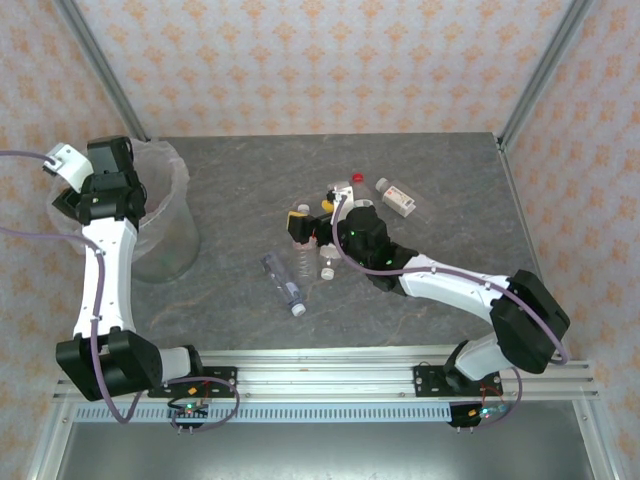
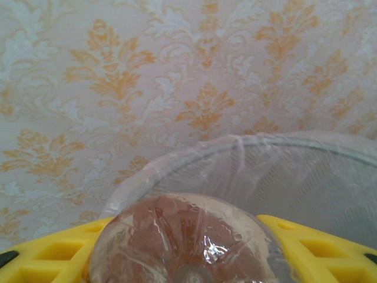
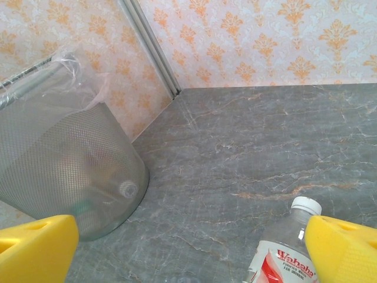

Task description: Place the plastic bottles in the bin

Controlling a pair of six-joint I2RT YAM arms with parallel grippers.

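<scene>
Left jaws: the left gripper [image 2: 185, 221] is clamped on a clear bottle [image 2: 171, 236], one yellow finger [image 2: 53, 253] on each side of it.
Right jaws: the right gripper [image 3: 191, 236] stands wide open, a yellow finger at each lower corner of its wrist view, with table and the white-cap bottle between them.
Held bottle: its round base faces the left wrist camera. The body hangs over the bin's rim, with papered wall [image 2: 118, 71] behind.
Bin: the bin [image 1: 175, 240] sits at the far-left of the table, well apart from the loose bottles. It is lined with a crinkly clear bag. In the top view the left arm's wrist is above the bin's left side. In the right wrist view a pale round shape shows low down through the wall; what it is cannot be told.
White-cap bottle: the white-cap bottle [image 3: 283, 253] has a red-and-white label and lies on the table, cap pointing away. It is just beside the right-hand finger [image 3: 347, 247]; whether they touch cannot be told.
Cluster: several bottles lie mid-table around the right arm's head, among them an orange-label bottle [image 1: 299, 222] on its left side and a red cap [image 1: 357, 178] at the far side.
Lone bottle: a clear lone bottle [image 1: 282, 278] lies on the near side of the cluster, cap toward the near edge.
Far bottle: a red-labelled far bottle [image 1: 398, 198] lies to the cluster's right, apart from it.
</scene>
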